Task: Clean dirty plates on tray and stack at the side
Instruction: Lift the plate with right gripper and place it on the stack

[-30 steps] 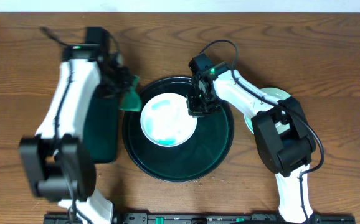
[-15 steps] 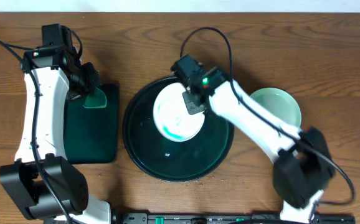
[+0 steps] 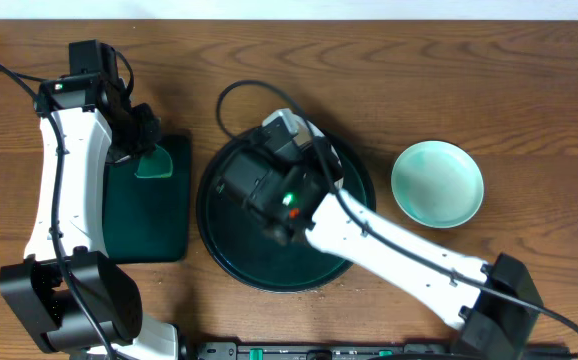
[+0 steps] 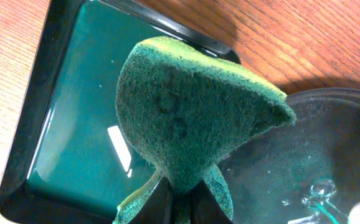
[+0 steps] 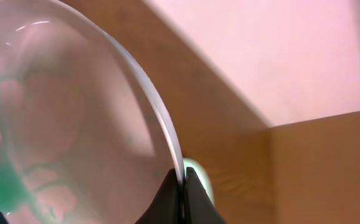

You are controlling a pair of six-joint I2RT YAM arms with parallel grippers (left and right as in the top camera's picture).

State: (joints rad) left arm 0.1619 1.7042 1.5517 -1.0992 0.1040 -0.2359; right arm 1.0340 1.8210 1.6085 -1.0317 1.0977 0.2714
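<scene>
My right gripper [image 5: 181,182] is shut on the rim of a plate [image 5: 61,118] with teal scribbles on its face. It holds the plate tipped up on edge, above the black tray [image 3: 212,235]. In the overhead view the right wrist [image 3: 267,188] covers that plate. A clean mint-white plate [image 3: 437,183] lies on the table to the right of the tray. My left gripper [image 4: 181,200] is shut on the teal-green sponge [image 4: 192,112] and holds it over the green tray [image 3: 134,225].
The rectangular dark green tray [image 4: 74,118] holds a film of water and sits just left of the black tray [image 4: 336,143]. The right arm spans from the front right corner across the black tray. Bare wood lies behind both trays.
The right arm has lifted the scribbled plate off the black tray and tipped it on edge, swinging over the tray's middle. The left gripper moved the sponge from the tray's edge to over the green tray.
</scene>
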